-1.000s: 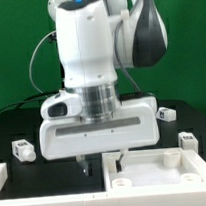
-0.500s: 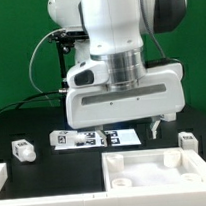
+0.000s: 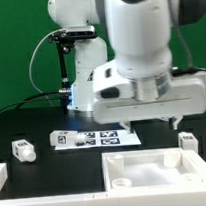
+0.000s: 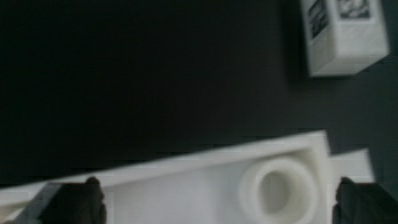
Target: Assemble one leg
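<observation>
My gripper (image 3: 153, 125) hangs open and empty above the far right part of the large white tray-like piece (image 3: 147, 178). One leg (image 3: 187, 139), a small white tagged post, lies on the black table just right of the gripper. Another leg (image 3: 21, 150) lies at the exterior view's left. In the wrist view my gripper (image 4: 222, 205) has dark fingertips (image 4: 80, 200) spread wide on either side of a round corner hole in the tray-like piece (image 4: 178, 180), with a leg (image 4: 347, 35) lying beyond it on the black table.
The marker board (image 3: 94, 138) lies flat behind the tray-like piece. A white part (image 3: 0, 175) shows at the left edge. A black stand with cables (image 3: 65, 54) rises at the back in front of the green backdrop.
The arm has swung from the middle to the exterior view's right and risen slightly, uncovering the marker board. The gripper stays open and empty.
</observation>
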`<state>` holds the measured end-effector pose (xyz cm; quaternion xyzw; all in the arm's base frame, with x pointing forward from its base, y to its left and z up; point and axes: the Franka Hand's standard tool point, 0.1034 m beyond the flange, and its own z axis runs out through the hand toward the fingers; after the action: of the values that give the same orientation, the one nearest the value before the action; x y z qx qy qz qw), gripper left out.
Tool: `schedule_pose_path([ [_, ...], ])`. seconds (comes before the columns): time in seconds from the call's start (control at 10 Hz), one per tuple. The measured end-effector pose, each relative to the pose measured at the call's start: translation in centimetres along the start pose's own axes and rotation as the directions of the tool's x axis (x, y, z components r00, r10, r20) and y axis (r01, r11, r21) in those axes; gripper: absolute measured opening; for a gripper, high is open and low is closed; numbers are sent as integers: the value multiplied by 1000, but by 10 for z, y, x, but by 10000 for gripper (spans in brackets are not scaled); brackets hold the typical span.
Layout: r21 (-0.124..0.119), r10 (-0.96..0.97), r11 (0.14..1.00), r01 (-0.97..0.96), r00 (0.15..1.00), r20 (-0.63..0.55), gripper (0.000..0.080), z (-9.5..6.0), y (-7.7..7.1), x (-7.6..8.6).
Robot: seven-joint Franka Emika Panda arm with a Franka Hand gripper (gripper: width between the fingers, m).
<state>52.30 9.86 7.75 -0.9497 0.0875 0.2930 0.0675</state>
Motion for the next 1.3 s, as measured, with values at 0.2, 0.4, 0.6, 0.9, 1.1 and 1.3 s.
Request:
schedule_pose_path([
  [0.2,-32,-6,999,11,989,149,649,6,-10,-5],
  [0.4,-39,4,999,6,970,245,649,10,-3,-7],
  [0.6,-56,3,998,13,961,278,649,27,-22,-8],
  [0.9,-72,1,997,19,962,272,649,39,-46,-16],
  [1.1,-72,1,997,20,962,272,649,40,-47,-16],
  [1.3,-58,38,998,-21,953,300,649,59,-65,-28],
])
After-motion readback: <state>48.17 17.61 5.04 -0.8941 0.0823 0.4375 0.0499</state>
